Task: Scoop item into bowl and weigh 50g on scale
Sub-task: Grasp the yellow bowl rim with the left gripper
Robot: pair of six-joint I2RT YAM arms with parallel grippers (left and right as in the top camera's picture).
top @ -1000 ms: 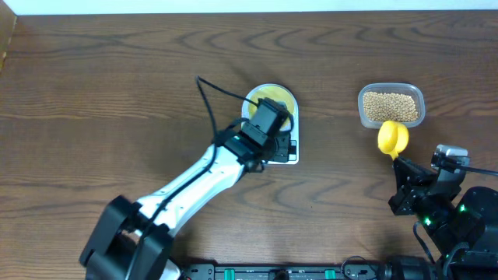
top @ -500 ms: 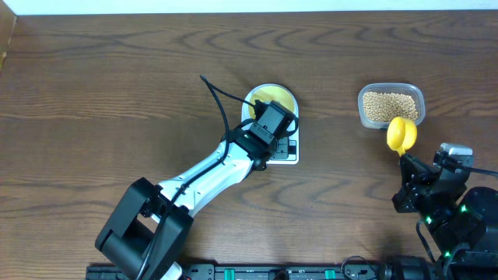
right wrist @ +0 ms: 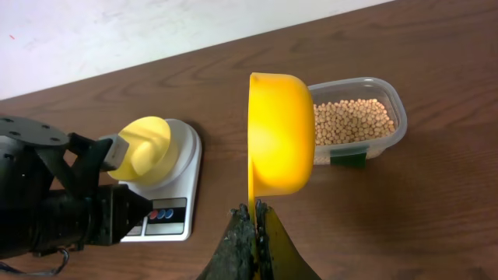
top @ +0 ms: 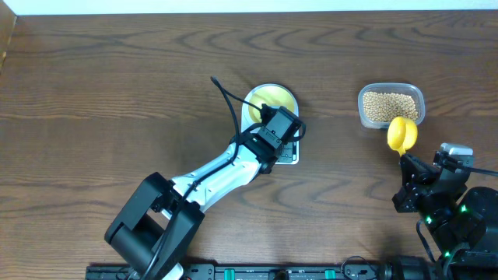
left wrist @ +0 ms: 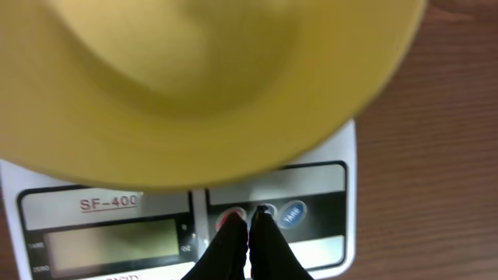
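The left gripper (left wrist: 250,225) has its 2 fingers pressed together with nothing between them. Their joined tips sit on the front panel of the scale (left wrist: 336,155), between its red button (left wrist: 231,219) and its blue button (left wrist: 292,214); whether they bear down on it cannot be told. The right gripper (right wrist: 250,211), well off to the right of the scale, pinches the thin handle of a yellow scoop (right wrist: 280,132). The scoop stands on edge with its rounded back to the wrist camera, so its hollow is hidden.

The bowl (top: 268,99) stands on the scale's platform and covers nearly all of it. It is round and pale yellow, and its inside looks plain and blurred in the left wrist view. The scale is white and flat, with "SF-400" printed above a grey display (left wrist: 113,241) on which no digits can be read. The beans (top: 391,105), small, round and tan, lie in 1 clear tub (top: 361,105) with rounded corners, right of the scale and well apart from it. The scoop hangs at the tub's near edge.

The left arm (top: 210,175) reaches slantwise over the scale's near side and hides most of the front panel from overhead. A black cable (top: 222,93) loops just left of the bowl. Everything stands on a dark brown wood-grain table (top: 117,78). Beyond the scale, past the table's far edge, is a white wall (right wrist: 117,31).
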